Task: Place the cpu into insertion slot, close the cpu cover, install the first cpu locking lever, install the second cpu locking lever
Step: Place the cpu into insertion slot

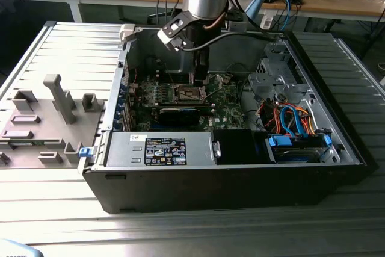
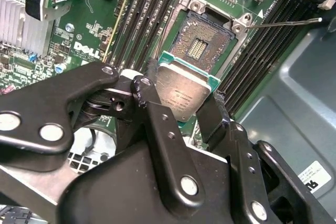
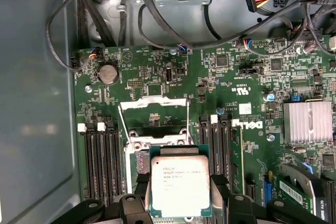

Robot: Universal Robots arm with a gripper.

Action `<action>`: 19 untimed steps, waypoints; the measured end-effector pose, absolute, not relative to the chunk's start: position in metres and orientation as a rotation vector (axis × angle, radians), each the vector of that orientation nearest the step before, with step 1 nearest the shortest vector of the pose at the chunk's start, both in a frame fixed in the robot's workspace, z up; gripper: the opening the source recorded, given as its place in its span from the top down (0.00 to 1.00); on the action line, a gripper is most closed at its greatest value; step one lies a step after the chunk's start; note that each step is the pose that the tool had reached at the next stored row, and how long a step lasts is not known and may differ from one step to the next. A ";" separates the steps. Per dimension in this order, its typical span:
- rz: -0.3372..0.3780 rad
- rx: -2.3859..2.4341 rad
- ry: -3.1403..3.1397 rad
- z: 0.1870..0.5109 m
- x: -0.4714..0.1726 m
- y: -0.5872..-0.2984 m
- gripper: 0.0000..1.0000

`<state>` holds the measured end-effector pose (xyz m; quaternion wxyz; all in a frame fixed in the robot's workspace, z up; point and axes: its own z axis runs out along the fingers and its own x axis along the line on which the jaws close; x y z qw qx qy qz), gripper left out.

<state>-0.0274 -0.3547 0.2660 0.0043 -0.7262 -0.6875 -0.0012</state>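
Gripper clenched on cpu; placing step in hand; insertion slot bare, just beyond the fingertips; seating likely needed square alignment.

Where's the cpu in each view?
Exterior view: too small to tell apart; the gripper hangs over the green board.
Second wrist view: the cpu is gripped between the fingers, just short of the insertion slot.
First wrist view: the cpu is between the fingers, overlapping the insertion slot.
Shared landmark: the open insertion slot, flanked by long memory slots.
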 end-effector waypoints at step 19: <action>-0.004 -2.361 -2.059 0.265 -0.027 -0.355 0.45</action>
